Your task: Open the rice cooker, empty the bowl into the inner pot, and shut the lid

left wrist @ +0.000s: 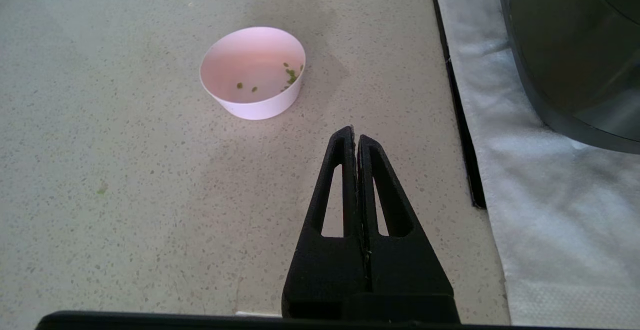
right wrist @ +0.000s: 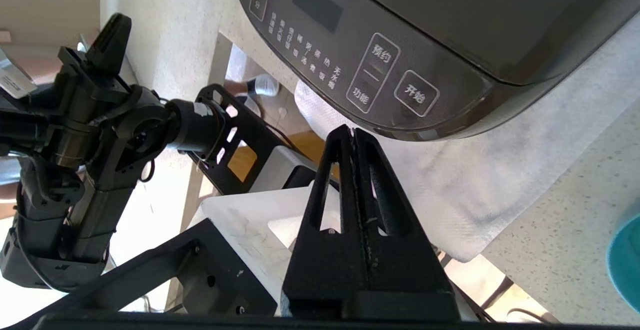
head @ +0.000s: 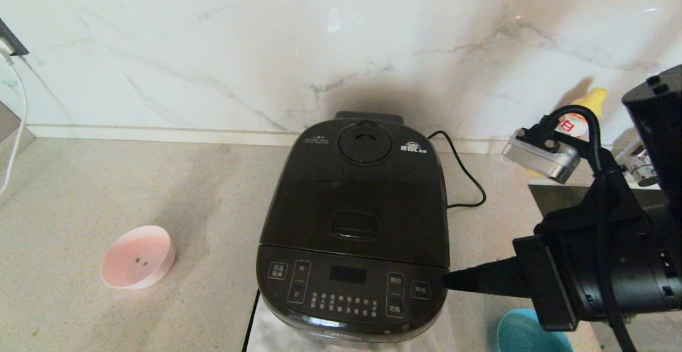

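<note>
The black rice cooker [head: 354,224] stands mid-counter with its lid [head: 357,197] down, so the inner pot is hidden. To its left sits a pink bowl [head: 138,256] holding only a few green bits [left wrist: 290,74]. The rim of a teal bowl [head: 525,333] shows at the front right. My right gripper [head: 447,280] is shut and empty, its tip just beside the cooker's front right corner, close under the control panel [right wrist: 380,70]. My left gripper [left wrist: 354,133] is shut and empty, low over the counter a short way from the pink bowl [left wrist: 252,73].
A white cloth [left wrist: 540,180] lies under the cooker. The black power cord [head: 469,181] loops behind it on the right. A yellow bottle [head: 586,107] and a tap [head: 634,163] stand at the back right. The marble wall rises right behind the cooker.
</note>
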Robot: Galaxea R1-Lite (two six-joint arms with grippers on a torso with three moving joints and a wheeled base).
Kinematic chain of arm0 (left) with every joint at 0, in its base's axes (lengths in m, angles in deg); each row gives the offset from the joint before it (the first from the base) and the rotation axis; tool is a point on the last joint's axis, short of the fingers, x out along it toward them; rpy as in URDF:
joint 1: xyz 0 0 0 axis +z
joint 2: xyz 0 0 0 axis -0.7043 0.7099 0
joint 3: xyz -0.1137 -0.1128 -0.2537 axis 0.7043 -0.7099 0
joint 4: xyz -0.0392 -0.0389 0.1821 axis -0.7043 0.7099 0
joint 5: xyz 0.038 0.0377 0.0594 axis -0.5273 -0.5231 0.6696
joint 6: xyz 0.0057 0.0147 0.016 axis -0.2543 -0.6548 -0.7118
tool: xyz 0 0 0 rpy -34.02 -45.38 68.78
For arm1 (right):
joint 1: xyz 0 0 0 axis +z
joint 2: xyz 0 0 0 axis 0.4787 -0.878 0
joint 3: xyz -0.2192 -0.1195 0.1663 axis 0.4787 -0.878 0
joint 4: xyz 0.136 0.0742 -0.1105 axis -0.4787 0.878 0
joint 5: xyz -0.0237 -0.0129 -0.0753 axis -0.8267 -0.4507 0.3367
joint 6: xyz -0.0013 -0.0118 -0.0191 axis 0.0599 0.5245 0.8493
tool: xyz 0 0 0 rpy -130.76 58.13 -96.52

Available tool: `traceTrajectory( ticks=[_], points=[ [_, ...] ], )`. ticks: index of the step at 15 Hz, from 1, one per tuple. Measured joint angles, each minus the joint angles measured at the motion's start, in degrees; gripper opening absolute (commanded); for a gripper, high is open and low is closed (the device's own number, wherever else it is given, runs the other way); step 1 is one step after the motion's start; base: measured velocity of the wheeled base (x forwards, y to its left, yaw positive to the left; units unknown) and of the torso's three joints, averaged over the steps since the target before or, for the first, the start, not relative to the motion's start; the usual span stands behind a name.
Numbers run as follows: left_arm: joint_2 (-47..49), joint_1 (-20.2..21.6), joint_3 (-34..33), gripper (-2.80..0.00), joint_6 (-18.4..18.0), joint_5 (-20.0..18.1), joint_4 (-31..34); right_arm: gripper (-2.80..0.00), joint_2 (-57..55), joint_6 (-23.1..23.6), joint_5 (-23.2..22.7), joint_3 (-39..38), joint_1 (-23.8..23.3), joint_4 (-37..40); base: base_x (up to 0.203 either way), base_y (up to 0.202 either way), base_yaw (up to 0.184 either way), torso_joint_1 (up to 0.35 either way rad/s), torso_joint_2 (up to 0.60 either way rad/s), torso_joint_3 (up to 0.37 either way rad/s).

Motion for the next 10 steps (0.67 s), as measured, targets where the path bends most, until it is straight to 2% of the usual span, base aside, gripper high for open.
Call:
traceTrajectory(
  ticks=[10],
  points=[
    [0.0,0.0,0.0,-2.8,0.01,0.0,0.0,-2.8,-0.88,0.07,0.11,-0.2,0.28,0.0,0.0,0.0,0.0,0.0,0.0,0.0]
  ],
)
